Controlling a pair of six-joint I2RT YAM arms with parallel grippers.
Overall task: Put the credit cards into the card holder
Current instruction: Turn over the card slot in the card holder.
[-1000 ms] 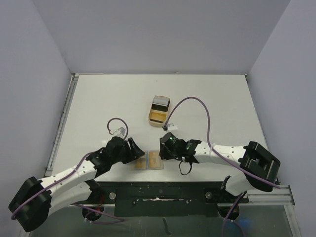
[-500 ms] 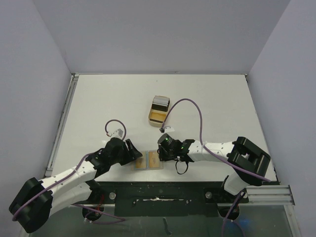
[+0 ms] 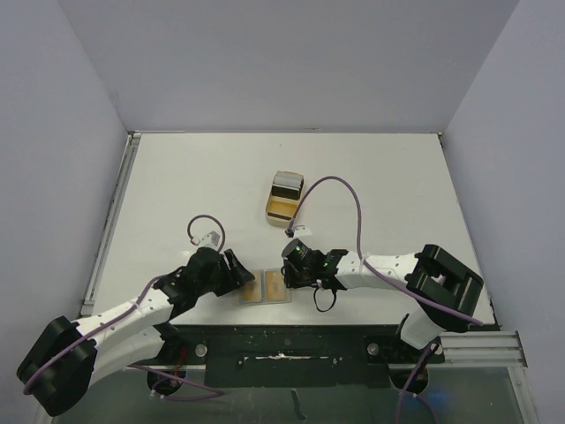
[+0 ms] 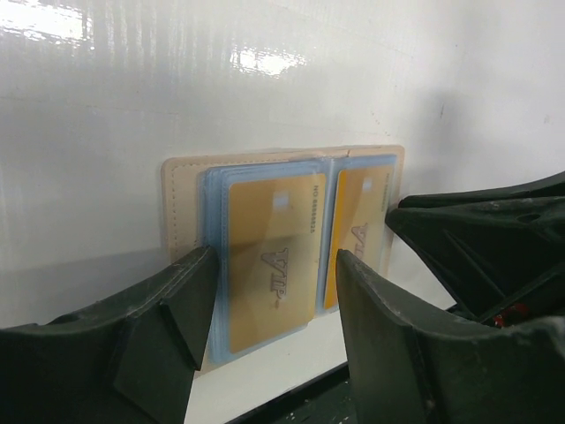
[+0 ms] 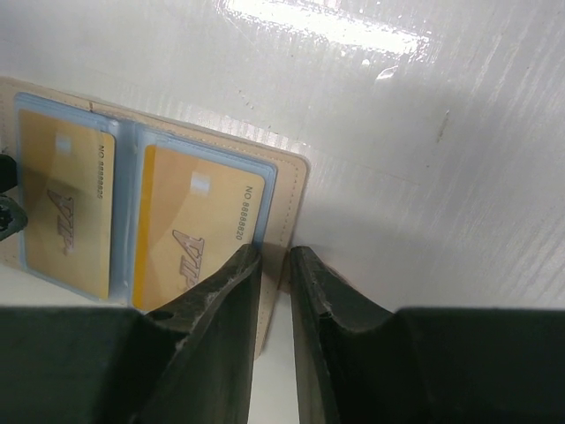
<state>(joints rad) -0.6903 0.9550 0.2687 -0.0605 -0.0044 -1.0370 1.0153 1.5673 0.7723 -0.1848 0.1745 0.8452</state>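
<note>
The tan card holder point(image 3: 267, 287) lies open and flat near the table's front edge. It holds two gold cards in clear blue sleeves. In the left wrist view the cards show at left point(image 4: 269, 256) and at right point(image 4: 362, 230). In the right wrist view they show at left point(image 5: 66, 199) and at right point(image 5: 194, 230). My left gripper point(image 3: 240, 272) is open, its fingers astride the left card point(image 4: 274, 291). My right gripper point(image 3: 290, 269) is almost shut, with its tips point(image 5: 275, 256) at the holder's right tan edge point(image 5: 287, 203).
A tan rounded tray point(image 3: 282, 209) stands behind the holder, mid-table, with grey-white cards point(image 3: 288, 183) upright in its far end. The holder lies close to the table's front edge and the dark base rail point(image 3: 282, 353).
My right arm has shifted slightly left, its gripper still at the holder's right edge. The left arm has barely moved.
</note>
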